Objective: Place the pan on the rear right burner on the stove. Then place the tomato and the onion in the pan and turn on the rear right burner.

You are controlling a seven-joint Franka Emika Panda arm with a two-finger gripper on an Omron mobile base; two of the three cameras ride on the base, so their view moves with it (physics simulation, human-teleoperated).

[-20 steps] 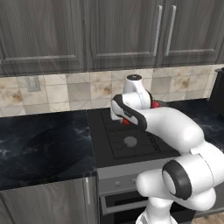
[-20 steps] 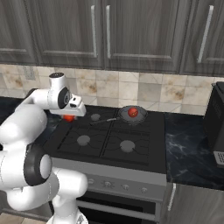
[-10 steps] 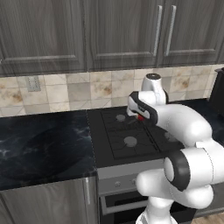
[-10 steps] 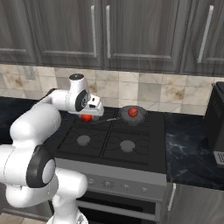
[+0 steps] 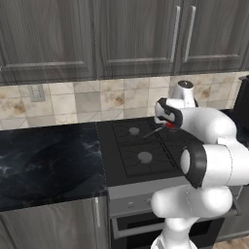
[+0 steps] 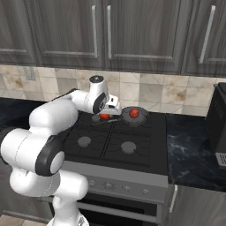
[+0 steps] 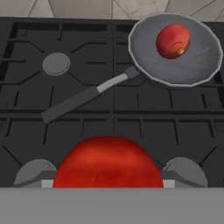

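Fingers (image 7: 37, 170) grip one tomato (image 7: 107, 162); one onion (image 7: 173, 40) in pan (image 7: 144, 46).

Dark wood cabinets (image 5: 131, 36) hang above a beige tiled backsplash (image 5: 92, 99) and black marble counter (image 5: 46, 163).

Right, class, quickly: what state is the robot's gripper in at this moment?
Gripper: closed on the tomato, carried above the stove; the onion already lies in the pan.

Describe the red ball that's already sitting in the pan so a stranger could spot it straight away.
Find the black stove under the dark cabinets. On its rear right burner sits a grey pan, and the onion lies inside. It is duller and pinkish, unlike the brighter tomato held in the gripper.
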